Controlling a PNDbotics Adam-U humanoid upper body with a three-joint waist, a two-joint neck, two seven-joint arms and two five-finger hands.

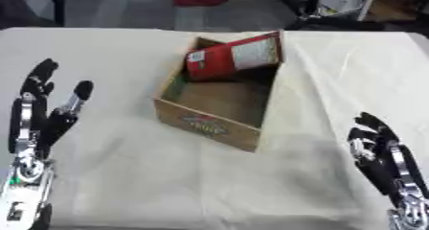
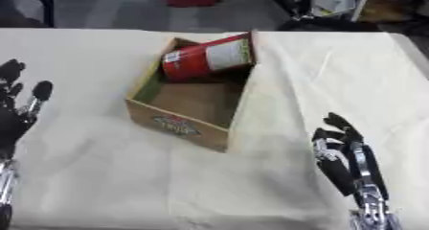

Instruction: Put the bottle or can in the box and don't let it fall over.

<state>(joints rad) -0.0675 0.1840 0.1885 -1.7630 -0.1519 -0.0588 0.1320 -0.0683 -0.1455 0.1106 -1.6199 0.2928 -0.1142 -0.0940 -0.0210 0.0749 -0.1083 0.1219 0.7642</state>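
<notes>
1. Fingers of the left hand [image 1: 38, 123] stand bent and apart at the near left edge, pointing up and away, holding nothing and touching nothing.
2. Fingers of the right hand [image 2: 345, 159] at the near right also hold nothing; they look relaxed, only slightly bent, and clear of everything.
3. Under both lies the worktop [image 1: 126, 176], covered in a pale cloth.
4. Beyond and between the two sets of fingers sits the box [image 1: 205, 125], an open wooden tray turned askew, its printed near wall facing the fingers. It lies ahead and to the right of the left fingers, ahead and to the left of the right ones; neither hand is clearly nearer.
5. Farther still, at the back of the box, is the can [image 1: 233, 56], red with a pale label. It is inside the box but not upright: its long axis runs across, left to right, tilted, with the right end raised on the far right wall and the left end low inside.
6. Judgement: the can is in but tipped, so the task is not met. Righting it means reaching past the near wall to the far end, and the raised end faces the right fingers' side.
</notes>
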